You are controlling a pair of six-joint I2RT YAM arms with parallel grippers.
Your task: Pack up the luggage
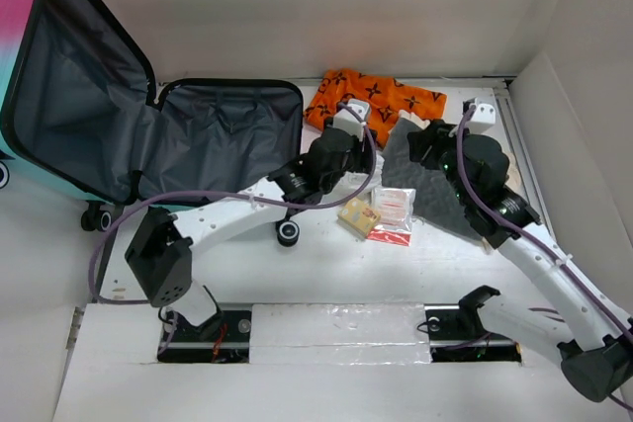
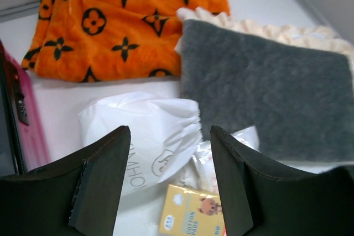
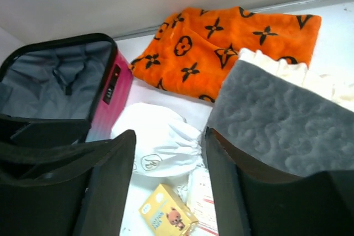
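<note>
Top external: the luggage (image 1: pixel 223 135) lies open at the far left of the table (image 1: pixel 326 269), base flat and lid tilted up.
Luggage: hard glossy shell fading from pink to teal, creased dark grey fabric lining, black trim.
Towel (image 1: pixel 376 98): plush orange with black flower and star motifs, folded, at the far edge just right of the luggage.
Mat (image 1: pixel 435 180): grey quilted fleece, rectangular, with a cream frilled edge, just beside the towel.
Pouch (image 2: pixel 144 131): white and crinkled, gathered at one end, between the luggage and the mat.
Box (image 1: pixel 359 216): small yellow carton with a cartoon animal, near the pouch.
Packet (image 1: pixel 394 210): clear plastic with red, touching the box.
Left gripper (image 2: pixel 168 153): flat black fingers (image 2: pixel 99 181) spread wide, nothing held, above the pouch.
Right gripper (image 3: pixel 168 147): spread wide, empty.
</note>
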